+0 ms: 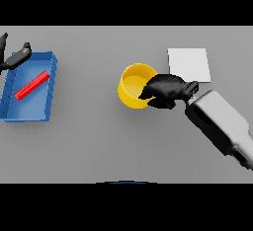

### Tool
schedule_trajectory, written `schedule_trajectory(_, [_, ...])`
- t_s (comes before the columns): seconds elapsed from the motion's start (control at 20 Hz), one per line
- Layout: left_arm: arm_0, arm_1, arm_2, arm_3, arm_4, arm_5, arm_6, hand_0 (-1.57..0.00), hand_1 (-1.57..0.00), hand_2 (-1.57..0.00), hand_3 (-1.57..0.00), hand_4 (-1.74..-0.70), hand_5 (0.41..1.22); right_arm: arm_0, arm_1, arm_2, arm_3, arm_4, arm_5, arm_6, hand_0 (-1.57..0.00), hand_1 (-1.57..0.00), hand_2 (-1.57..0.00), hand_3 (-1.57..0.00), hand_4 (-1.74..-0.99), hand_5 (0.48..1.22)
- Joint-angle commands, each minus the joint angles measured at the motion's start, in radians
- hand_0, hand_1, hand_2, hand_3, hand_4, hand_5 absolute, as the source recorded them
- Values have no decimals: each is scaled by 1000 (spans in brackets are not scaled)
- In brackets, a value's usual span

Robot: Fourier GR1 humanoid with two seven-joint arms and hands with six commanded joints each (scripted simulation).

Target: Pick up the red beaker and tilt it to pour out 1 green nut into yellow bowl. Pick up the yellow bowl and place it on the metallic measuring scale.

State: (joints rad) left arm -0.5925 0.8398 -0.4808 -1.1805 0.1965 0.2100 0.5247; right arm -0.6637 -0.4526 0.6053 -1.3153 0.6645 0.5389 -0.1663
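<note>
Now the right hand has its fingers curled over the near right rim of the yellow bowl, gripping it on the grey table. Just right of them lies the pale scale. Far left, a red stick lies in a blue tray, with the left hand at the tray's far corner, fingers loosely straight.

The yellow bowl stands upright on the desk's middle, just left of the flat pale square scale, while the red beaker lies slantwise on its side inside the blue tray at far left.
</note>
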Motion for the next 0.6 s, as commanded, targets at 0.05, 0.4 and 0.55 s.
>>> schedule_trajectory(0.05, [-1, -5, 3, -4, 3, 4, -12, 1, 1, 1, 1, -797, 737, -16, 3, -7, 3, -7, 14, 37, -1557, -1554, -1553, -1309, -1722, 1218])
schedule_trajectory(0.4, [-22, -8, 3, 19, -3, -4, -8, 1, 1, 1, 1, -790, 751, -79, -35, -43, 45, -26, -8, 71, -1490, -1542, -1567, -1301, -1723, 1220])
schedule_trajectory(0.55, [-10, -1, 9, 17, 3, -10, -28, 1, 1, 1, 1, -792, 754, -93, -74, -66, 82, -28, -25, 89, -1529, -1556, -1569, -1383, -1725, 1220])
